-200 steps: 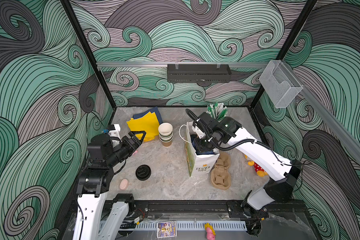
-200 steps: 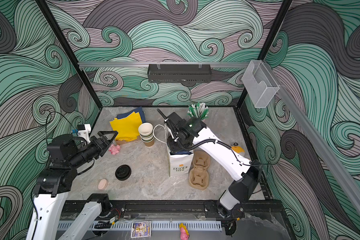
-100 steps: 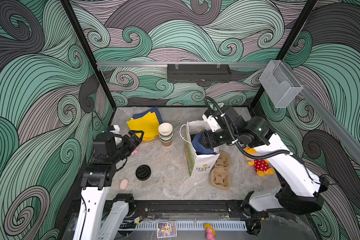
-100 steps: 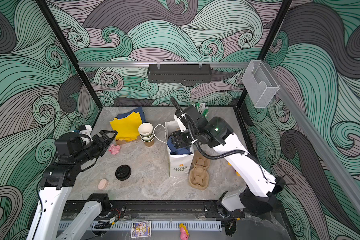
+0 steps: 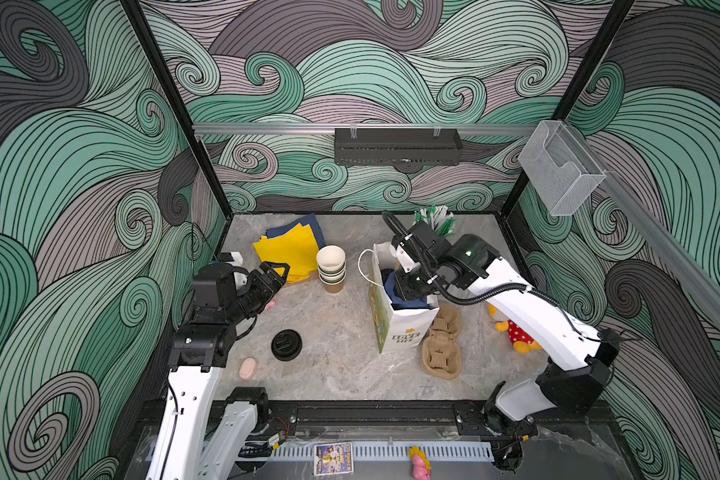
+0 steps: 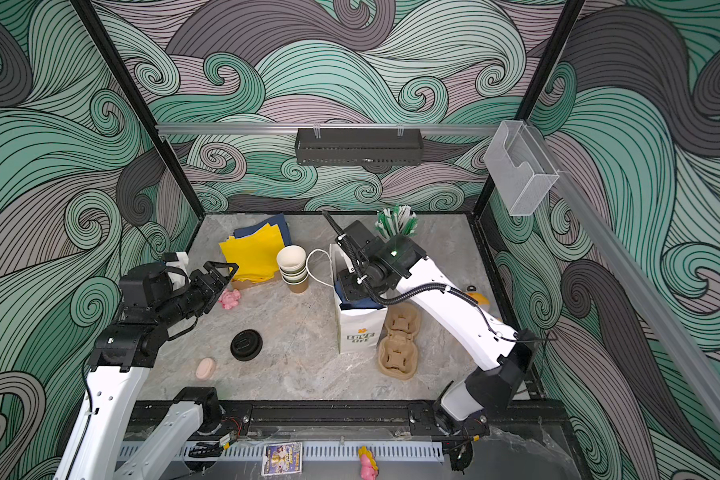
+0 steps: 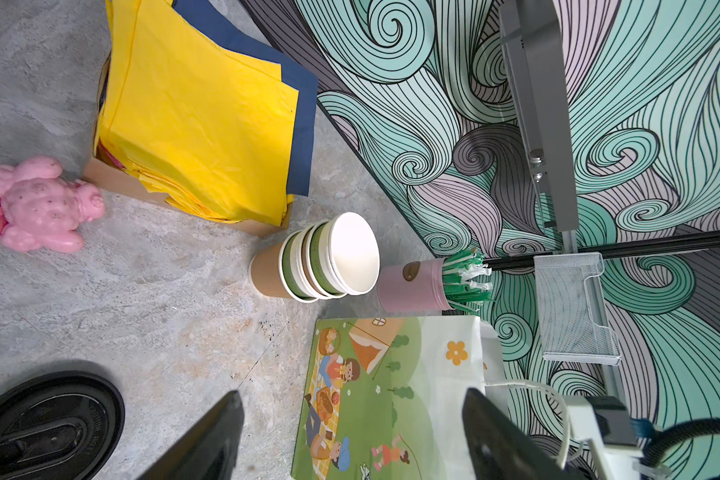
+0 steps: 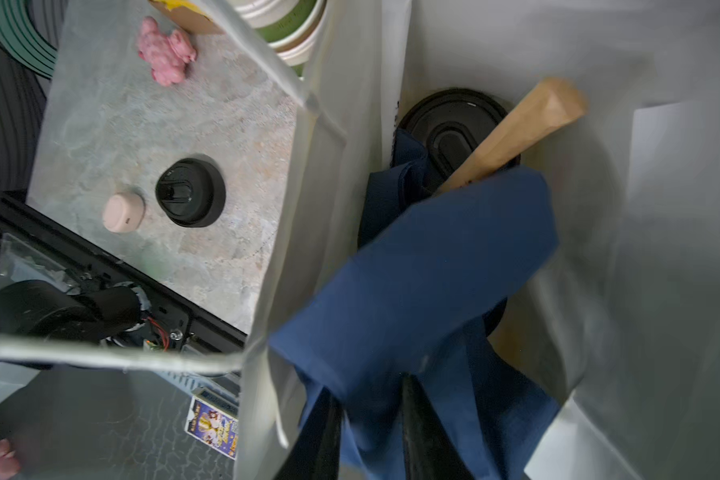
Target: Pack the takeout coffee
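Bright even light, soft shadows, right-wrist blur

I see paper bag (image 5: 402,334) upright mid-surface, blue napkin (image 8: 425,282) bunched inside. Pulp carrier (image 5: 441,353) just beside it. Yellow napkins (image 5: 289,253) at back, pink toy (image 6: 229,298) near them. Straw cup (image 7: 412,286) behind bag.

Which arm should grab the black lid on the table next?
Probably the left arm. The left gripper is open, empty and nearer the black lid. The right gripper is busy down inside the paper bag, by the blue napkin.
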{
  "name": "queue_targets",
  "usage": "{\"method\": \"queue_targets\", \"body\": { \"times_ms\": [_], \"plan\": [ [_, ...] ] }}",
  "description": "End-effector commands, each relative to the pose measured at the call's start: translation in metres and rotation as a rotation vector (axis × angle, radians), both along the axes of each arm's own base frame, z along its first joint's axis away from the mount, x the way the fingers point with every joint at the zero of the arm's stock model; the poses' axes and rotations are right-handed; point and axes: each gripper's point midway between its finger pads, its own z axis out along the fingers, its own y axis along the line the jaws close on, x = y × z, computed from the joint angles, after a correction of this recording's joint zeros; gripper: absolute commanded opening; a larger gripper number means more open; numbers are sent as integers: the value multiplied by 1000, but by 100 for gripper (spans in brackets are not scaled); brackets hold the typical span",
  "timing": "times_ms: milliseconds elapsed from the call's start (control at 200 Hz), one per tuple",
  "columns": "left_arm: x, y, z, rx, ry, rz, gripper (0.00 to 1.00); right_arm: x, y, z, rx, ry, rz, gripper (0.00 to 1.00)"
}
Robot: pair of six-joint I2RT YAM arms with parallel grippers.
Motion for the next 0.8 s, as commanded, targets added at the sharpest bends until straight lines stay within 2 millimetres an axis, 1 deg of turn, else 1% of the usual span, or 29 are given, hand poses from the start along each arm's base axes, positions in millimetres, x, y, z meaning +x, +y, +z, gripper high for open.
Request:
{"method": "queue_targets", "body": {
  "times_ms": [0, 75, 125, 190, 215, 240, 360, 410, 530, 575, 640, 680, 715, 755, 796],
  "plan": [
    [-2, 3, 1, 17, -24, 19, 85, 8, 3, -17, -4, 12, -24, 23],
    [-3, 7, -5, 19, -13, 41, 85, 11, 5, -25, -10, 16, -34, 25],
    [-4, 10, -7, 29, -8, 62, 85, 12, 3, -27, -18, 14, -39, 29],
    [-4, 17, -13, 50, 5, 97, 85, 12, 1, -19, -10, -10, -43, 34],
    [-5, 21, -15, 61, 12, 114, 85, 12, 0, -14, -2, -23, -46, 38],
    [-5, 23, -17, 70, 16, 127, 85, 11, -2, -9, 4, -35, -47, 44],
    [-6, 36, -27, 107, 29, 190, 85, 4, -14, 30, 73, -137, -39, 61],
    [-5, 41, -30, 122, 25, 219, 85, 2, -20, 49, 96, -196, -19, 66],
    [-3, 58, -33, 188, 0, 294, 85, -4, -32, 97, 161, -344, 25, 71],
    [-3, 65, -33, 225, -6, 320, 85, -4, -36, 114, 176, -395, 29, 72],
    [-1, 74, -30, 283, -26, 350, 85, -2, -48, 139, 188, -475, 6, 72],
    [0, 81, -28, 329, -42, 370, 85, 0, -60, 153, 176, -535, -23, 73],
    [1, 87, -25, 372, -55, 390, 85, 4, -73, 163, 151, -587, -57, 76],
    [1, 95, -22, 427, -66, 413, 86, 8, -94, 174, 117, -646, -111, 77],
    [2, 103, -21, 483, -72, 439, 86, 12, -115, 180, 73, -692, -167, 80]
  ]
}}
